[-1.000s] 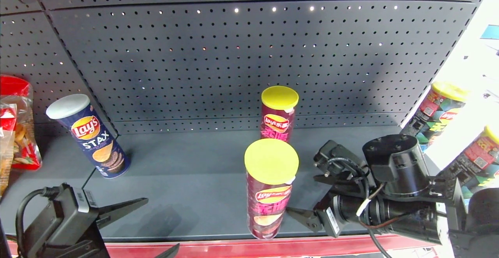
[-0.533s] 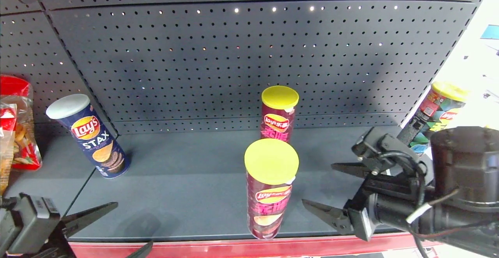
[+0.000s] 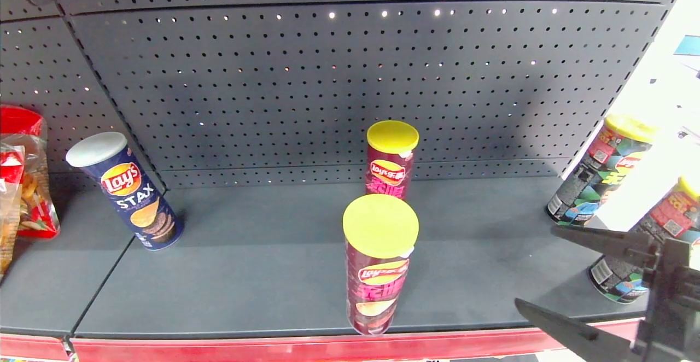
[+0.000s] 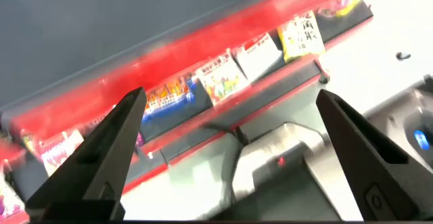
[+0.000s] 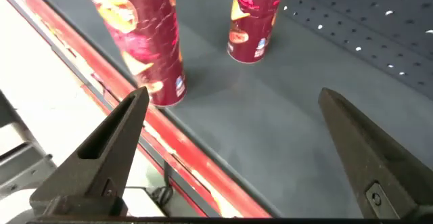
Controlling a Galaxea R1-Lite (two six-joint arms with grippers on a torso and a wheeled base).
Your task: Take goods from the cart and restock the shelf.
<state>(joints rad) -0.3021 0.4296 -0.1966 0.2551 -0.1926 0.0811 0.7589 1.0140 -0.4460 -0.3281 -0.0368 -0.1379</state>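
R pincer (image 3: 535,266) spread wide apart, gripping nothing, low at R front of shelf (image 3: 262,252), fingers pointed toward robot's L. Front maroon can (image 3: 377,266) upright at shelf's front lip, to L of that pincer, clearly apart from it, no contact. Rear maroon can (image 3: 389,159) upright straight behind, near pegboard back (image 3: 328,88), w/ a gap betw. the two; yellow lids on both. From R wrist cam, both maroon cans ahead of the open fingers, bare shelf betw. fingers and cans. Blue can (image 3: 128,192) w/ pale lid on L part of shelf, well apart from maroon pair. Far green-black can (image 3: 596,179) at shelf's R end; near green-black can (image 3: 664,217) just beyond R pincer's upper finger, lower part crossed by that finger in head cam, R side cut off by frame edge. Snack bags (image 3: 24,187) at far L, also cut off. Red strip (image 3: 273,346) along shelf front. L pincer (image 4: 230,94) likewise spread wide, clamped on nothing, below shelf level, facing price tags (image 4: 223,75) under a red strip; motion-blurred there, so tags and goods on lower level hard to make out. R pincer's body mostly out of head cam at lower R corner.
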